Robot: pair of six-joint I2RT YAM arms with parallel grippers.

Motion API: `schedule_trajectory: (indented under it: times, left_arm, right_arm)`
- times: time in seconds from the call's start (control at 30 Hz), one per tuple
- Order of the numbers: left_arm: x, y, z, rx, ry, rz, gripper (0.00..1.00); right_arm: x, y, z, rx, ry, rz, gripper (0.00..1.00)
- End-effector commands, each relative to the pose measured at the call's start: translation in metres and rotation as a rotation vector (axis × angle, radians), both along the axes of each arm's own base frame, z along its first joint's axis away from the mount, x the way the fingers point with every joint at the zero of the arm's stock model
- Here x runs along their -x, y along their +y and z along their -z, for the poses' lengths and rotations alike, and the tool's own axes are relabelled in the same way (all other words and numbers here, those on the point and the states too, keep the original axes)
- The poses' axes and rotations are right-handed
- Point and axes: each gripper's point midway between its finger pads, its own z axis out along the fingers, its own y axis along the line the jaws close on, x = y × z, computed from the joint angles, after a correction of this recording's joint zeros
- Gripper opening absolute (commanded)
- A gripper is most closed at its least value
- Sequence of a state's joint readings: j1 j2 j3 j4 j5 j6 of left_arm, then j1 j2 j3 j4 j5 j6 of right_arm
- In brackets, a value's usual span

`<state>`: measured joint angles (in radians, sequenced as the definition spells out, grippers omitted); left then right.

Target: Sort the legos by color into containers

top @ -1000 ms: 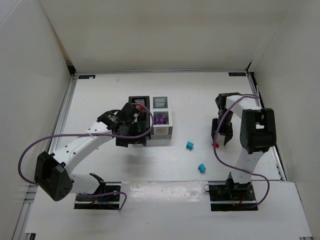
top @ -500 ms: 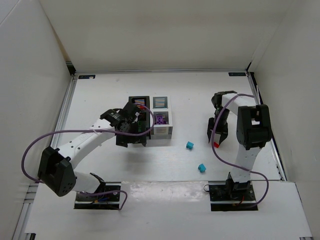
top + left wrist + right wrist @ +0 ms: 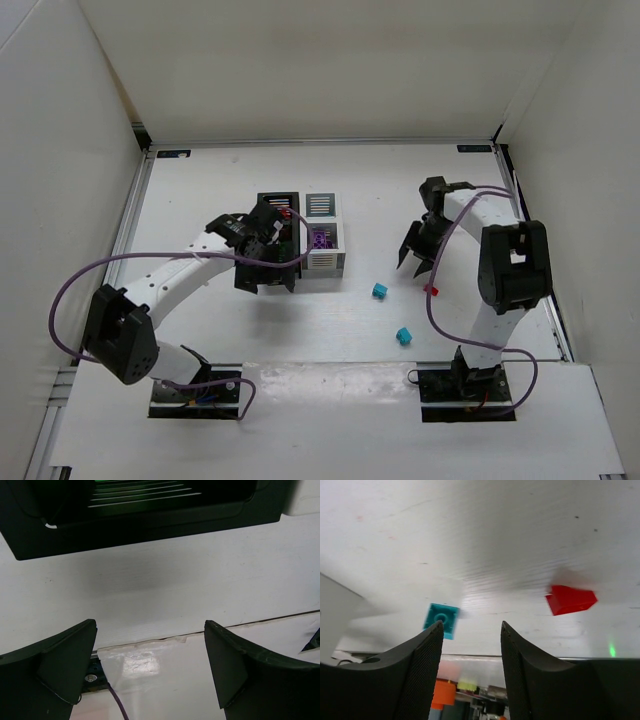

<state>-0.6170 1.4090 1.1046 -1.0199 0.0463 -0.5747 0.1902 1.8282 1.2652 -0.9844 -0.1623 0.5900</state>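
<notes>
A teal lego (image 3: pixel 441 620) lies left of centre, a red lego (image 3: pixel 570 600) at right; parted fingers (image 3: pixel 417 680) fill the bottom.

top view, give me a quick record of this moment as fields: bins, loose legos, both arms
containers: 2x2 block, black pair on the left arm's side, white pair on the other side
sorted so far: purple legos in the near white bin
loose on table: teal lego, second teal lego, red lego
left gripper: by the near black bin, jaws wide open, empty
right gripper: beside the red lego, jaws partly open, nothing between them
</notes>
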Motion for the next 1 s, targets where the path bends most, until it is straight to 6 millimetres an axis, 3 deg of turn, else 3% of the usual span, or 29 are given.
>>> schedule_trajectory:
  times: [0.0,0.23,0.3,0.43,0.57,0.77,0.93,0.97]
  left_arm:
    - [-0.006,-0.007,-0.013,0.039,-0.025,0.016,1.0]
    - [-0.008,-0.005,-0.015,0.04,-0.034,0.009,1.0]
    - [-0.009,-0.006,-0.016,0.045,-0.039,0.012,1.0]
    - [-0.011,-0.007,-0.015,0.054,-0.058,0.02,1.0]
    - [-0.013,-0.012,-0.017,0.087,-0.082,0.046,1.0]
    - [-0.028,-0.028,-0.035,0.156,-0.155,0.096,1.0]
    - [-0.04,-0.032,-0.047,0.136,-0.182,0.151,1.0]
    - [-0.048,-0.036,-0.06,0.144,-0.215,0.162,1.0]
  right_arm:
    - [-0.02,0.014,-0.013,-0.048,-0.074,0.097,0.53]
    - [-0.015,-0.011,-0.013,0.021,-0.118,0.188,0.53]
    - [-0.014,-0.031,-0.02,0.082,-0.142,0.153,0.53]
    - [-0.026,-0.075,-0.027,0.313,-0.265,-0.076,0.53]
    - [-0.036,-0.073,-0.023,0.27,-0.335,-0.172,0.56]
    - [-0.008,-0.06,-0.003,0.171,-0.269,-0.316,0.57]
    - [-0.002,-0.057,0.002,0.189,-0.225,-0.39,0.59]
    - [-0.004,-0.056,0.003,0.185,-0.228,-0.397,0.59]
